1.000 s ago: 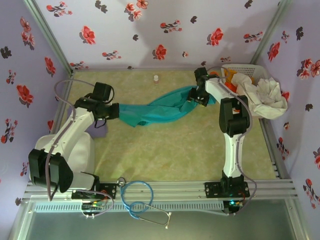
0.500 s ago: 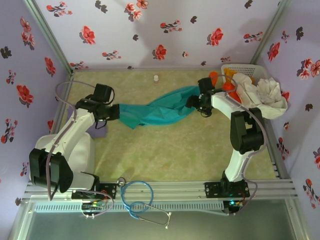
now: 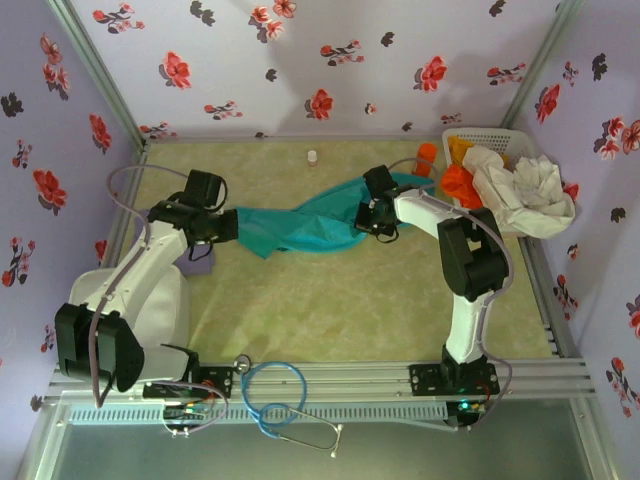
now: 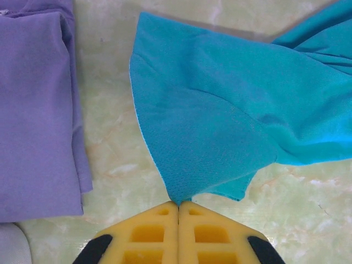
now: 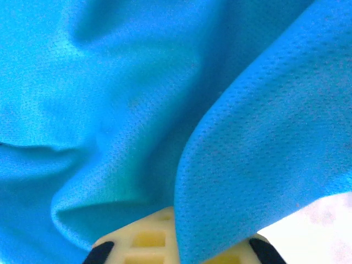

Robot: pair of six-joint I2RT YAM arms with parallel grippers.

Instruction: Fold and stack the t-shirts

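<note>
The teal-green t-shirt (image 3: 305, 225) lies bunched across the table's far middle, strung between both grippers. My left gripper (image 3: 232, 226) is shut on its left corner, with yellow pads (image 4: 148, 234) pinching the cloth tip (image 4: 179, 199). My right gripper (image 3: 368, 216) is closing on the shirt right of its middle; teal folds (image 5: 137, 110) drape over its pale fingers (image 5: 146, 239). A dusty purple t-shirt (image 4: 33, 110) lies flat beside the left arm (image 3: 198, 258). An orange tee (image 3: 460, 185) and an off-white tee (image 3: 525, 190) are heaped at the basket.
The white lattice basket (image 3: 490, 134) stands at the back right corner with a small orange cup (image 3: 427, 153) beside it. A small bottle (image 3: 312, 157) sits at the back wall. A blue stethoscope (image 3: 280, 395) lies on the front rail. Bare tabletop (image 3: 320, 300) stretches in front of the shirt.
My right gripper has swung left and slightly nearer, moving open over the teal shirt, away from the basket. The shirt lies about as before. The left gripper has hardly moved.
</note>
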